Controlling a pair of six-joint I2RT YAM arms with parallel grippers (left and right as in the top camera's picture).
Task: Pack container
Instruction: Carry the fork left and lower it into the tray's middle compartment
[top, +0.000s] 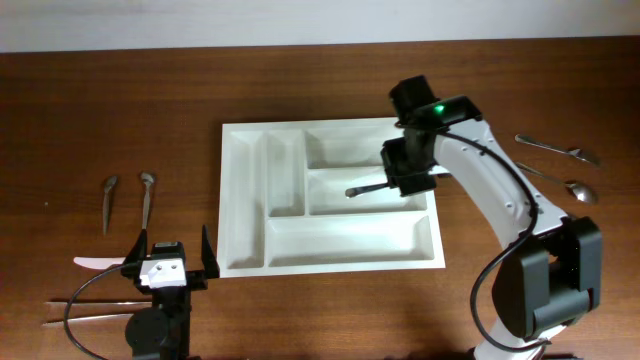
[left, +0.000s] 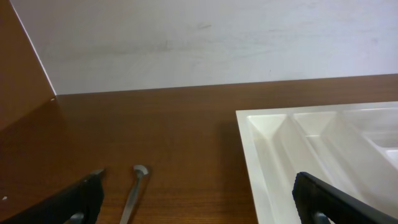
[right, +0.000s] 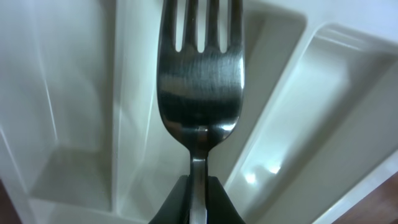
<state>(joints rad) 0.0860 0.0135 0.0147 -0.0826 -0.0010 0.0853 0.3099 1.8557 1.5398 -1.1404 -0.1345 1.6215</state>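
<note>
The container (top: 245, 200) is a large white cutlery tray in the middle of the table. My right gripper (top: 398, 184) hangs over its middle crosswise compartment, shut on the handle of a steel fork (top: 362, 190) whose tines point left. In the right wrist view the fork (right: 200, 81) fills the frame, its neck pinched between the gripper (right: 198, 193) fingers, with the tray's dividers (right: 124, 93) beneath. My left gripper (top: 173, 245) stands open near the tray's front left corner, holding nothing. The left wrist view shows the container's (left: 273, 143) far left corner beside the right finger (left: 336, 202).
Two steel spoons (top: 110, 198) (top: 147, 195) lie left of the tray; one spoon (left: 135, 186) shows between my left fingers. A white utensil (top: 95, 263) and thin sticks (top: 80, 305) lie at the front left. More cutlery (top: 560, 150) (top: 580, 190) lies at the right.
</note>
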